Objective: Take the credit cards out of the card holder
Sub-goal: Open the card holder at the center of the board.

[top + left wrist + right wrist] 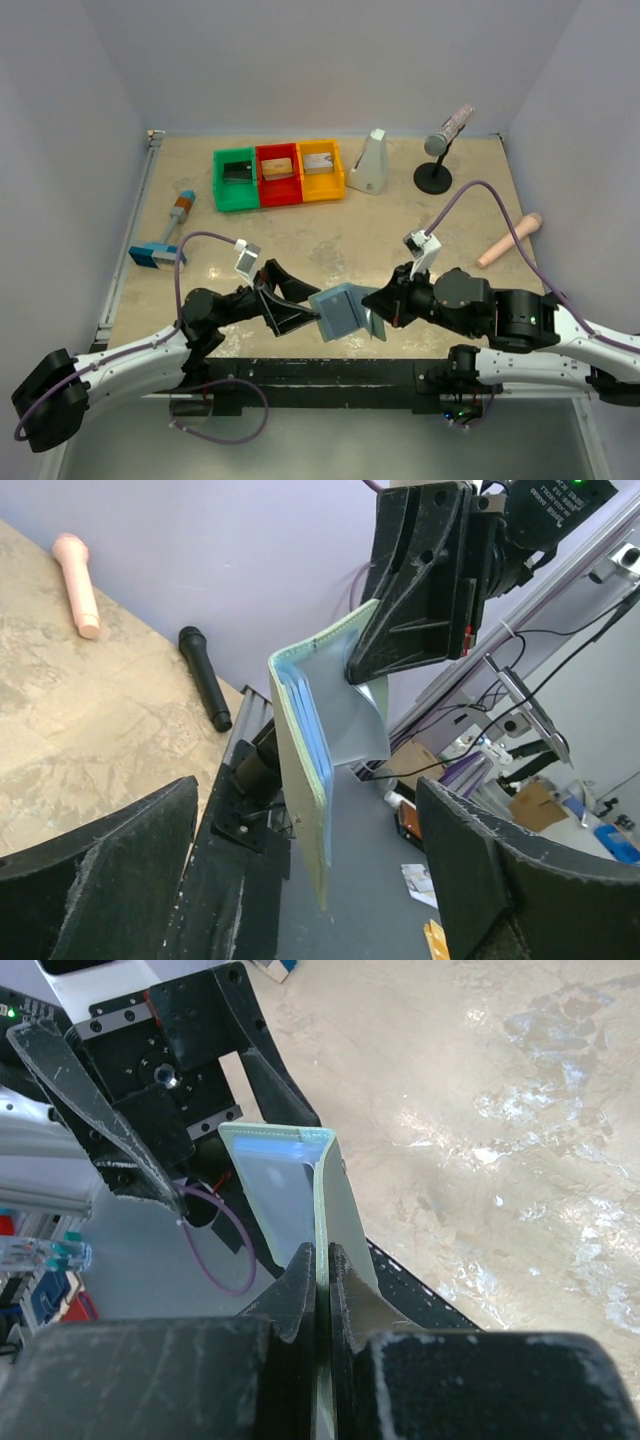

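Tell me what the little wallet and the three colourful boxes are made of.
The card holder looks like soft leather or fake leather, I can't tell which: matte blue-grey, bending at its fold, with a stitched edge. The green bin, red bin and yellow bin look like hard plastic: bright even colour, stiff straight walls.

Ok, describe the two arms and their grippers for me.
Both the left arm and right arm have white lower links, black rounded joints and a lilac cable looping up to a small white wrist camera. The left gripper and right gripper have black, wedge-shaped, scuffed plastic fingers.
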`<state>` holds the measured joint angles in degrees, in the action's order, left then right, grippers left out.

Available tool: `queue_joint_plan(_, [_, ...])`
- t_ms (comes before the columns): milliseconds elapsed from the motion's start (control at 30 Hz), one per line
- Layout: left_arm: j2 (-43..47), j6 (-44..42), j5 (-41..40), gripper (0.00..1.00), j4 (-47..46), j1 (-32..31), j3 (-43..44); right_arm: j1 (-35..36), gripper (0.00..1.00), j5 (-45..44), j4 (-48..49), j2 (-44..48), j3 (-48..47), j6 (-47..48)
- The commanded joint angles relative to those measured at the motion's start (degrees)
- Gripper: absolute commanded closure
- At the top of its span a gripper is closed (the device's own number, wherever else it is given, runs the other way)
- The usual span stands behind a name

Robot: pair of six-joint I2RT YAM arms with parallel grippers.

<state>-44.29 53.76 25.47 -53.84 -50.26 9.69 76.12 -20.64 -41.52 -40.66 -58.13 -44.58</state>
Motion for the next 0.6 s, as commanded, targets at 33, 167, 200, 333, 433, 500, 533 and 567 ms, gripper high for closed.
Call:
queue_joint_plan(33, [-3.42, 3.28, 3.26, 0.12, -12.16, 0.16, -0.64, 0.17, 1.00, -3.79, 5.13, 0.50, 0.91, -2.88])
queue_joint_plan(167, [-3.96, 3.20, 2.74, 0.15, -12.34, -0.10, -0.12, 0.17, 1.00, -4.32, 5.92, 0.85, 1.44, -3.41])
queue_joint_plan(200, [-3.87, 2.93, 2.56, 0.16, -11.47, -0.19, 0.15, 0.17, 1.00, -4.49, 6.27, 0.94, 1.70, -3.50])
queue_joint_plan(333, [-2.99, -1.18, 2.39, 0.25, -3.31, -1.07, 3.31, 0.17, 1.00, -4.23, 7.59, 1.20, 2.49, -3.67])
queue_joint_plan(433, [-2.55, -3.13, 2.21, 0.36, 1.02, -1.42, 4.98, 0.17, 1.00, -3.79, 9.34, 1.29, 3.28, -3.59])
queue_joint_plan(500, [-2.38, -3.48, 1.77, 0.46, 1.20, -1.42, 4.72, 0.17, 1.00, -3.61, 9.79, 1.55, 3.64, -3.41])
queue_joint_plan(533, [-2.29, -3.57, 1.60, 0.51, 1.37, -1.42, 4.63, 0.17, 1.00, -3.53, 9.88, 1.55, 3.81, -3.41])
queue_joint_plan(567, [-2.11, -3.75, 1.34, 0.56, 1.46, -1.42, 4.37, 0.17, 1.00, -3.35, 10.05, 1.81, 3.99, -3.41])
